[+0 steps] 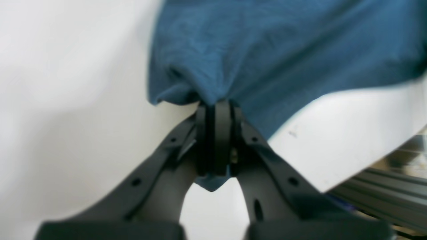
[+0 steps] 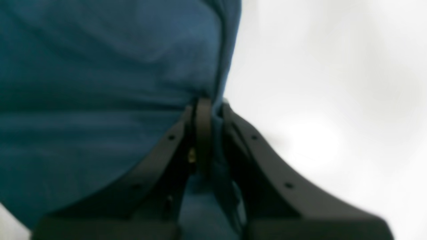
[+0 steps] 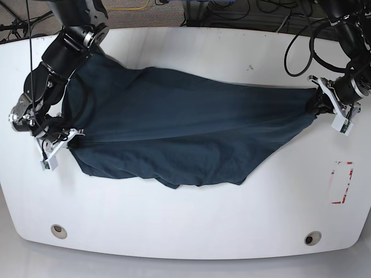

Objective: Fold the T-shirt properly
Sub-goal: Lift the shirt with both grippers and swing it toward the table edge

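Both the left gripper (image 1: 215, 110) and right gripper (image 2: 208, 106) pinch opposite ends of the T-shirt (image 3: 185, 127); overstretching could slip a thin pinch free.

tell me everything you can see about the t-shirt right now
The T-shirt is dark navy-blue, soft wrinkled cloth, stretched across the white table between both arms. The left claw is shut on a bunched bit at one end, near the table's edge; the right claw is shut on the other end. The middle rests creased on the table, with a loose lower edge sagging toward the front. Collar and sleeves cannot be told apart here.
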Controlling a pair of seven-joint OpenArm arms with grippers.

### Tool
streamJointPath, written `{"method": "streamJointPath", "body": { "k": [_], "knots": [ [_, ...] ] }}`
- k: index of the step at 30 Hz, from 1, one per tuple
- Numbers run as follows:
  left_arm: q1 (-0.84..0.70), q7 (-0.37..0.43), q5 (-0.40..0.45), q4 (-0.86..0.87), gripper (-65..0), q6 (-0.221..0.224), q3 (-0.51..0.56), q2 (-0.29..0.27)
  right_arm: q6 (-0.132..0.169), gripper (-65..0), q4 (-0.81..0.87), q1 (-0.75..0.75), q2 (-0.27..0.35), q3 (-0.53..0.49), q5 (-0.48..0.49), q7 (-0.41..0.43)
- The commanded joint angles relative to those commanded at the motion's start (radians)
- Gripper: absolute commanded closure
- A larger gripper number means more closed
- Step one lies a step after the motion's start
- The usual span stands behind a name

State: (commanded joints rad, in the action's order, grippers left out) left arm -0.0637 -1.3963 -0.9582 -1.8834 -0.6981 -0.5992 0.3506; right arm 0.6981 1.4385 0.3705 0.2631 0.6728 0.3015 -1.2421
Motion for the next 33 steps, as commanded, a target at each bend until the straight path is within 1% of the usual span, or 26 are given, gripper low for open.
{"method": "streamJointPath", "body": {
  "k": [5,8,11,14,20,22,24,26,29,32,33],
  "knots": [
    [0.094,0.0,0.0,-0.003,-0.8,0.0,0.006,0.0,0.0,0.0,0.029,0.048,0.031,-0.002,0.0,-0.041],
    [0.172,0.0,0.0,-0.003,-0.8,0.0,0.04,0.021,0.0,0.0,0.034,0.094,0.052,-0.011,0.0,-0.064],
    [0.256,0.0,0.005,0.002,-0.8,0.0,0.072,0.04,0.0,0.0,0.037,0.141,0.08,-0.069,0.002,-0.075],
    [0.324,0.0,0.006,0.002,-0.8,0.0,0.084,0.04,0.0,0.0,0.037,0.18,0.097,-0.106,0.002,-0.077],
    [0.494,0.0,0.012,0.005,-0.8,0.0,0.104,0.04,0.0,0.0,0.037,0.305,0.133,-0.169,0.002,-0.078],
    [0.555,0.0,0.044,0.005,-0.8,0.0,0.112,0.04,0.0,0.0,0.037,0.358,0.153,-0.195,0.002,-0.078],
    [0.634,0.0,0.101,0.005,-0.8,0.0,0.129,0.04,0.0,0.0,0.032,0.42,0.175,-0.227,0.002,-0.078],
    [0.697,0.0,0.138,0.006,-0.8,0.0,0.132,0.04,0.0,0.0,0.031,0.47,0.19,-0.253,0.002,-0.08],
    [0.779,0.0,0.175,0.02,-1.0,0.0,0.132,0.041,0.0,0.0,0.037,0.54,0.216,-0.292,0.002,-0.098],
    [0.839,0.0,0.189,0.072,-1.0,0.0,0.132,0.044,0.0,0.0,0.037,0.598,0.23,-0.31,0.003,-0.13],
    [0.856,0.0,0.19,0.094,-1.0,0.0,0.132,0.055,0.0,0.0,0.037,0.615,0.232,-0.311,0.003,-0.14]
  ]
}}
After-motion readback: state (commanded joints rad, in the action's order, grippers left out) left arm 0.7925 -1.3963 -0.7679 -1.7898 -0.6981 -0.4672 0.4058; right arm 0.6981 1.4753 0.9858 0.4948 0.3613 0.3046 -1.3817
